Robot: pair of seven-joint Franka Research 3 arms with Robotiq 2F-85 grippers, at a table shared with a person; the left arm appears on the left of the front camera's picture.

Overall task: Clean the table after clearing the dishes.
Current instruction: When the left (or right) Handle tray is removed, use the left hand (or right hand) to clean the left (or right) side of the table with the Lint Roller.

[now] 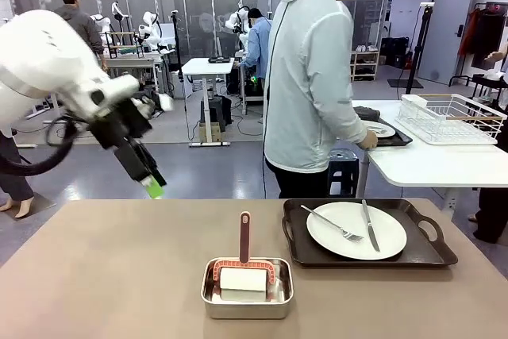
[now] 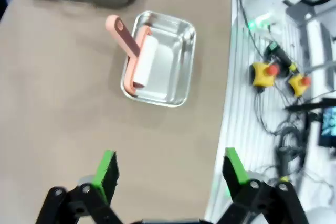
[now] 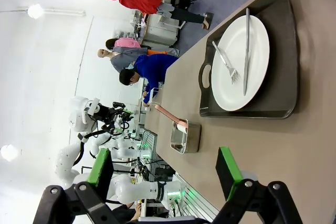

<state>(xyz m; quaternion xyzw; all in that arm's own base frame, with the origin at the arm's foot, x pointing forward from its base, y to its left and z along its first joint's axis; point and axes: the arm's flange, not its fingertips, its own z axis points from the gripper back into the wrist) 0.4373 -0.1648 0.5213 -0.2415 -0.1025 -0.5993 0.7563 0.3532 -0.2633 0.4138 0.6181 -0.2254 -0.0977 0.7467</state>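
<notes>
Beige table [image 1: 111, 275] with one set of dishes on it, the other set over on the white side table [image 1: 429, 166].

On the table's far right part, a dark tray [image 1: 432, 253] bearing a white plate [image 1: 349, 237], with fork [image 1: 332, 224] and knife [image 1: 370, 226] lying on it; nearer the robot's edge, about mid-table, a steel pan [image 1: 247, 298] holding a white roller [image 1: 243, 279] (its pink handle [image 1: 244, 236] sticking out past the rim); on the white side table, a second plate [image 1: 383, 129] on its own tray beside a wire rack [image 1: 452, 117], the person's hand [image 1: 367, 141] at that tray's edge; left gripper [image 2: 170, 165] held in the air at the table's left side, fingers spread wide, grasping nothing; right gripper [image 3: 164, 165] likewise released, looking along the table top toward the tray.
</notes>
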